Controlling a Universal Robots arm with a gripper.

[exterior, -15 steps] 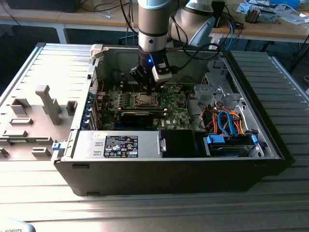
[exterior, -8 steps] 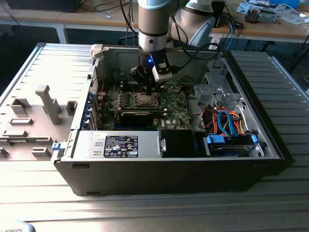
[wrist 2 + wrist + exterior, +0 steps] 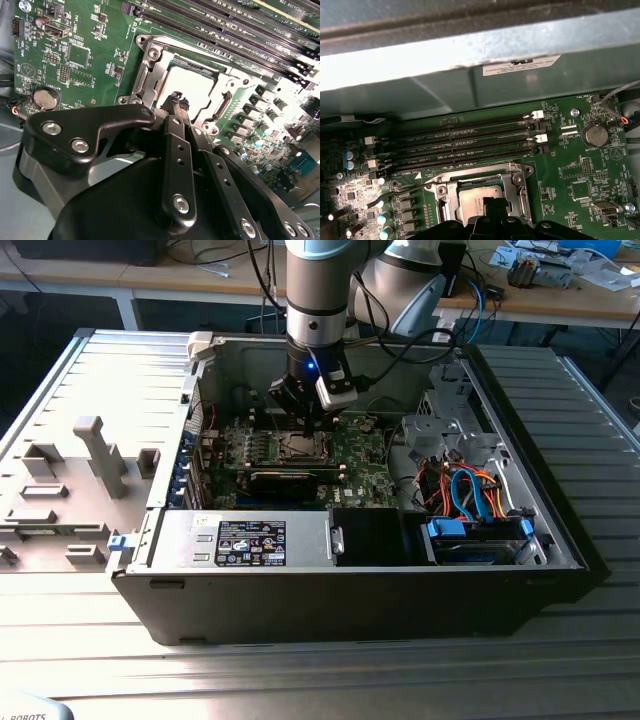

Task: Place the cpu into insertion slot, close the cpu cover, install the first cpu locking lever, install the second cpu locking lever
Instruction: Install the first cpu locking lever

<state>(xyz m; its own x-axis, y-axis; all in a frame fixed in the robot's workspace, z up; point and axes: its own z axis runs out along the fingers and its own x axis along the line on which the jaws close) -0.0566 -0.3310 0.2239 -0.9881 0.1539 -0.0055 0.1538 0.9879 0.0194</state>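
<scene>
The cpu (image 3: 195, 87) lies flat in the insertion slot (image 3: 220, 107), its dull silver top showing; in the first wrist view the cpu (image 3: 472, 200) sits just below the memory slots. The cpu cover (image 3: 150, 65) lies down around the chip as a silvery frame. A thin wire locking lever (image 3: 412, 189) runs out from the socket's corner across the board. My gripper (image 3: 178, 101) hovers right over the socket's near edge with its black fingers (image 3: 175, 145) drawn together and nothing visible between them. In the exterior view the gripper (image 3: 305, 412) hangs just above the socket (image 3: 300, 446).
Long black memory slots (image 3: 465, 142) run beside the socket. A coin battery (image 3: 595, 135) and small capacitors (image 3: 350, 160) stand on the green board. The case wall (image 3: 470, 75) rises close behind. Cables and drive bays (image 3: 470, 495) fill the case on the exterior view's right.
</scene>
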